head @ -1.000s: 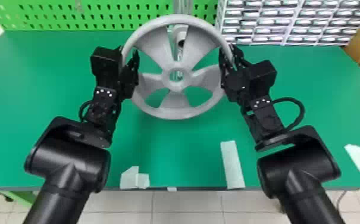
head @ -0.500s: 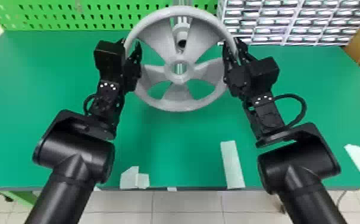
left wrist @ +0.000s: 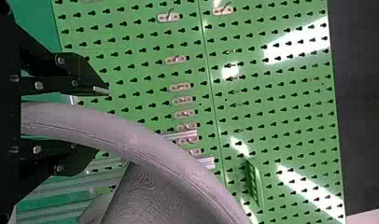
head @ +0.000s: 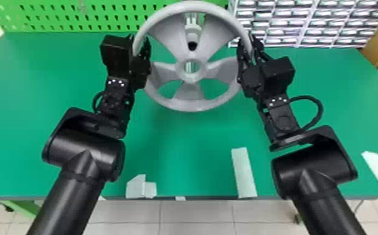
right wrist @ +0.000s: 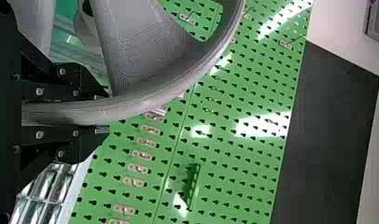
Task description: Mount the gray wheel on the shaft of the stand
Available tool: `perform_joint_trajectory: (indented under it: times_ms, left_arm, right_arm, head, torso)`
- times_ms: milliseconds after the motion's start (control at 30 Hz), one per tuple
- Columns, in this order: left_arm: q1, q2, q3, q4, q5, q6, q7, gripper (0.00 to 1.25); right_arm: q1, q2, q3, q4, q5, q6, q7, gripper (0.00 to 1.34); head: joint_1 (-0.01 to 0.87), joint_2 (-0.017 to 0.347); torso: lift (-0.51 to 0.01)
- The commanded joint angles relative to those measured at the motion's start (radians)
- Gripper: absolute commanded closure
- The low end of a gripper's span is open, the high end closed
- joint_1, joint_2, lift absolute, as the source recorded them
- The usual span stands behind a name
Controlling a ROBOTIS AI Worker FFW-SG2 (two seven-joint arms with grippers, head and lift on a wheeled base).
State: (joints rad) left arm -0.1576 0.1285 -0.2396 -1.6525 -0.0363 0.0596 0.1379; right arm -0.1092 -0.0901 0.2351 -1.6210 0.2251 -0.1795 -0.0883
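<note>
Green pegboard [head: 72, 18] runs along the back, with a white rack of small compartments [head: 310, 23] next to it toward the right, both behind a green tabletop [head: 181, 140]. So the gray wheel [head: 191, 104] is up off the surface, face toward the head view, held at two opposite sides of its rim. Left end effector [head: 140, 42] has the rim between its fingers, though a slim gap shows beside one of them in its wrist view. Right end effector [head: 249, 45] is closed on the other side, rim snug between both fingers.

Pose-wise, both arms come in from the bottom edge. Left arm [head: 69, 193] slants inward, then runs close to straight ahead past the wrist. Right arm [head: 325, 206] leans inward the whole way, with a black cable [head: 319, 109] looping on its outer side.

Stand [head: 193, 29] shows through the gap between the upper spokes, the dark round center of its end beyond the hub, so the hub isn't on it. For room, bare green lies outside both arms and between them, down to the front edge, where pale tape strips [head: 243, 173] are stuck.
</note>
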Motion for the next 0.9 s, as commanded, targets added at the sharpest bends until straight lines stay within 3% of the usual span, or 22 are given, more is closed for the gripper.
perform_joint_trajectory:
  times_ms: [0, 867]
  left_arm:
    - [-0.017, -0.006, 0.000, 0.020, 0.004, -0.006, 0.003, 0.87]
    - [-0.085, -0.006, -0.013, 0.114, 0.004, -0.084, 0.003, 0.87]
  right_arm:
    - [-0.010, 0.001, -0.002, 0.009, 0.002, -0.006, -0.002, 1.17]
    - [-0.061, 0.003, -0.002, 0.064, 0.000, -0.032, -0.018, 1.17]
  head:
    - [0.865, 0.052]
    - [0.865, 0.052]
  torso:
    - [-0.101]
    - [-0.101]
